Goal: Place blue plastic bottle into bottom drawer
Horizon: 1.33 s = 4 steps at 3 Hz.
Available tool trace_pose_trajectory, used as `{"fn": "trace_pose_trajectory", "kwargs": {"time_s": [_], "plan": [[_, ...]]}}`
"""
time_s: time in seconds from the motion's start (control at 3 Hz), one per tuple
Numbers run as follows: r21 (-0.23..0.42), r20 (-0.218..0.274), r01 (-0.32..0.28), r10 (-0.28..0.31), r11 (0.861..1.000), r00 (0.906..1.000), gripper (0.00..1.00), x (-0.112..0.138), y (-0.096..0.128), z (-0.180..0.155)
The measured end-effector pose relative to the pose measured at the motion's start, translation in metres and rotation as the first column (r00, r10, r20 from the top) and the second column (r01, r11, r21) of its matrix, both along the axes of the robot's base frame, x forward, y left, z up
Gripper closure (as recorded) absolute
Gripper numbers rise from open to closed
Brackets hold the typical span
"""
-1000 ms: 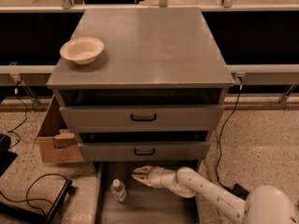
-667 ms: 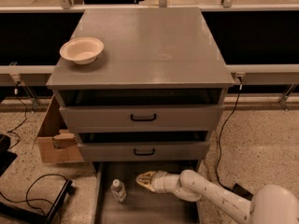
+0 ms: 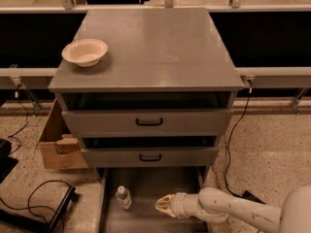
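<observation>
Camera view: the bottle (image 3: 123, 197) stands left in the open bottom drawer (image 3: 155, 181) as the gripper (image 3: 163, 205), closed, has drawn back beside it, suggesting delivery is complete.

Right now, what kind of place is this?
Likely a robotics lab: grey three-drawer cabinet, loose floor cables, cardboard box. Claw sits over the open bottom drawer, beside the water bottle.
</observation>
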<state>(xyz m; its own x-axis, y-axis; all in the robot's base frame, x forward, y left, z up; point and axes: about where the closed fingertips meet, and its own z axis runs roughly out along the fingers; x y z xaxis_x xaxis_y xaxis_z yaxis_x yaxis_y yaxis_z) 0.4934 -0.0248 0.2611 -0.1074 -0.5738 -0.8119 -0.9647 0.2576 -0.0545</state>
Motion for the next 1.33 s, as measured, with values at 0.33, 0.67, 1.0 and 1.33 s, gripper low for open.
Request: {"fn": "trace_pose_trajectory", "kwargs": {"time_s": [0.33,0.67,1.0,1.33], "plan": [[-0.149,-0.058,0.005,-0.014,0.989,0.9982,1.0,-0.024,-0.024,0.006],[-0.206,-0.047,0.002,-0.012,0.979,0.9988,1.0,-0.029,-0.023,0.008],[-0.232,-0.038,-0.015,0.007,0.973,0.9993,1.0,-0.027,-0.025,0.013],[-0.355,-0.03,-0.002,-0.009,0.935,0.9995,1.0,-0.02,-0.043,0.035]]}}
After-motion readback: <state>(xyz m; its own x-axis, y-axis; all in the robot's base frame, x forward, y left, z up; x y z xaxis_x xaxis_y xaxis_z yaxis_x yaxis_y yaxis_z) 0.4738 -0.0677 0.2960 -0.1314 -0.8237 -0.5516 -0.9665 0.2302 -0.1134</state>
